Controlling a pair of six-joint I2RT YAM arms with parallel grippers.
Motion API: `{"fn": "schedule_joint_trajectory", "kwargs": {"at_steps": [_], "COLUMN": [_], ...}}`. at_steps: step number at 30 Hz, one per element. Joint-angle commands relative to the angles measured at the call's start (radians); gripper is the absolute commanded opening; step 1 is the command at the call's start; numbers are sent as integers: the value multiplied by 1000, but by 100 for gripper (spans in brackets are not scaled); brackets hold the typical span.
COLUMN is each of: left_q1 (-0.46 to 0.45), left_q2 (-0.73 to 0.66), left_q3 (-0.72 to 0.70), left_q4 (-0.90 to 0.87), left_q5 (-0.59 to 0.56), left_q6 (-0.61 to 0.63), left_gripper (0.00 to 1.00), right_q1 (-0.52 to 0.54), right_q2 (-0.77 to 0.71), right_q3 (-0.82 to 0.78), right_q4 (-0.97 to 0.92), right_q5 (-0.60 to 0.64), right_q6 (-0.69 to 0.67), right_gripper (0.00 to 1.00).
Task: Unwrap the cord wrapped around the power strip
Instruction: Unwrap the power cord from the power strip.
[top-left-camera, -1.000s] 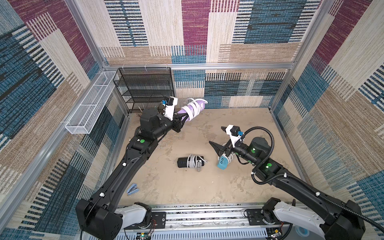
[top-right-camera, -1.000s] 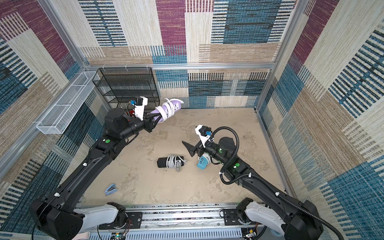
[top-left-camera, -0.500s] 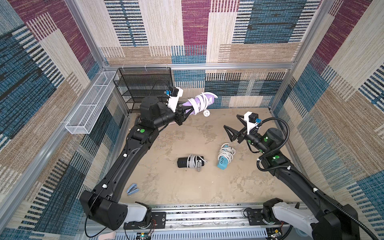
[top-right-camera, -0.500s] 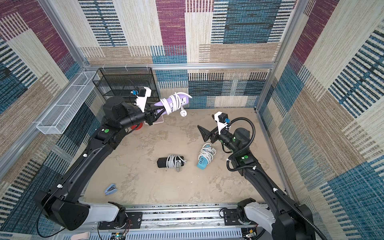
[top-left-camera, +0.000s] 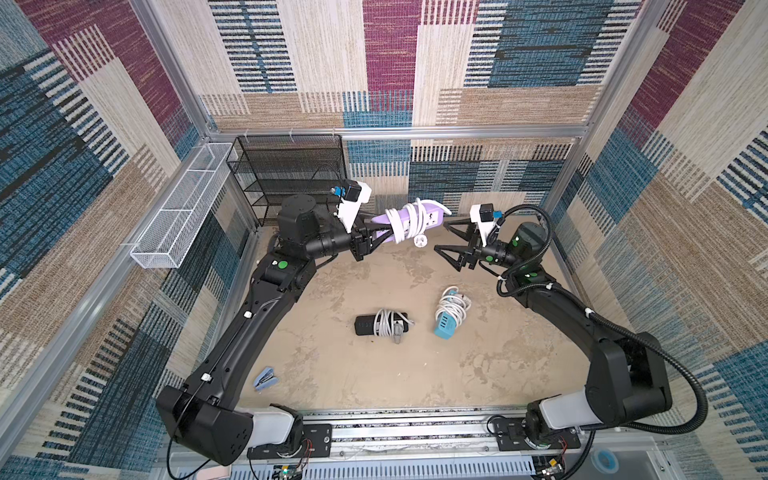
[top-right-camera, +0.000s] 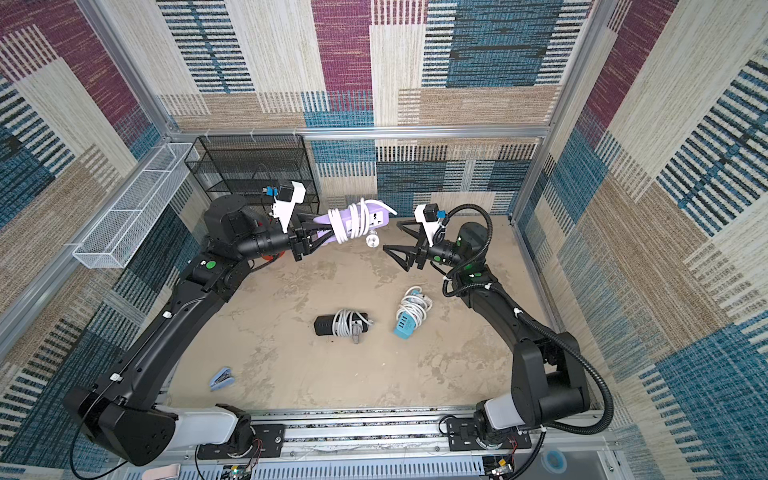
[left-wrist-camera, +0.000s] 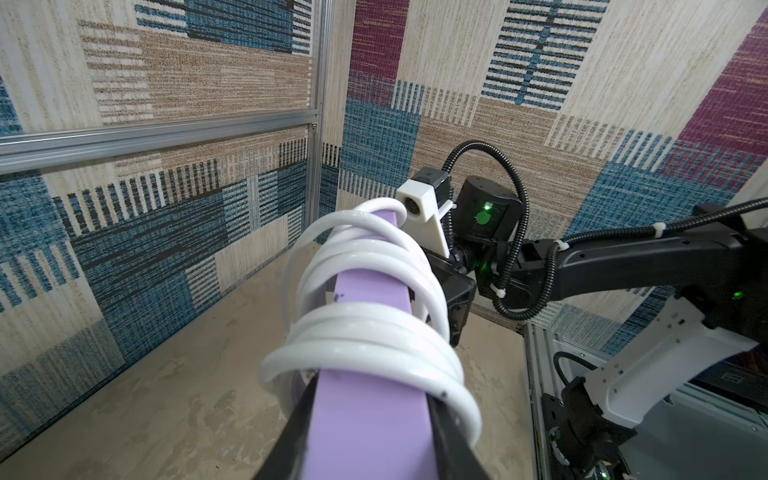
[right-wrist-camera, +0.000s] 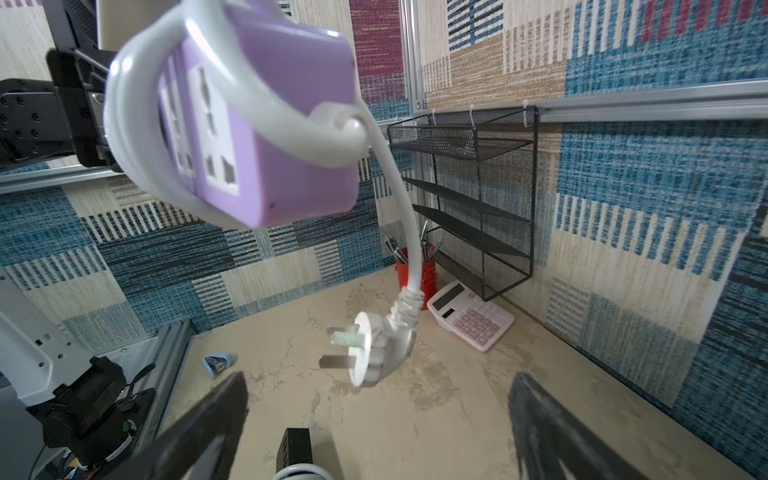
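Observation:
A purple power strip (top-left-camera: 428, 212) (top-right-camera: 374, 210) hangs in the air near the back wall, with a white cord (top-left-camera: 401, 224) (left-wrist-camera: 365, 332) coiled round its middle. My left gripper (top-left-camera: 384, 230) (left-wrist-camera: 372, 397) is shut on one end of it. The cord's plug (top-left-camera: 420, 241) (right-wrist-camera: 374, 349) dangles loose below the strip's free end (right-wrist-camera: 291, 83). My right gripper (top-left-camera: 440, 237) (right-wrist-camera: 380, 382) is open just to the right of that end. It holds nothing, and the plug hangs just ahead of its spread fingers.
On the table lie a black power strip (top-left-camera: 382, 325) and a blue one (top-left-camera: 446, 320), both with cords wrapped on, and a blue stapler (top-left-camera: 265, 379). A black mesh shelf (top-left-camera: 291, 174), a red pen cup (right-wrist-camera: 424, 270) and a calculator (right-wrist-camera: 469, 320) stand at the back left.
My left arm has carried the purple strip to the right and higher. My right gripper has moved from high above the blue strip toward the back, to the purple strip's free end.

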Motion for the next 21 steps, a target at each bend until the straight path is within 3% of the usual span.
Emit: {"fn": "schedule_joint_trajectory", "kwargs": {"at_steps": [1, 15, 21], "left_q1": [1, 0, -1], "left_q2": [-4, 2, 3], "left_q3": [-2, -10, -16], "left_q4": [88, 127, 146], "left_q5": [79, 163, 181], "left_q6": [-43, -94, -111], "left_gripper": [0, 0, 0], "right_q1": [1, 24, 32], "right_q2": [32, 142, 176], "right_q3": [27, 127, 166], "right_q4": [108, 204, 232], "right_q5": [-86, -145, -152], "right_q6": [65, 152, 177], "right_gripper": [98, 99, 91]}}
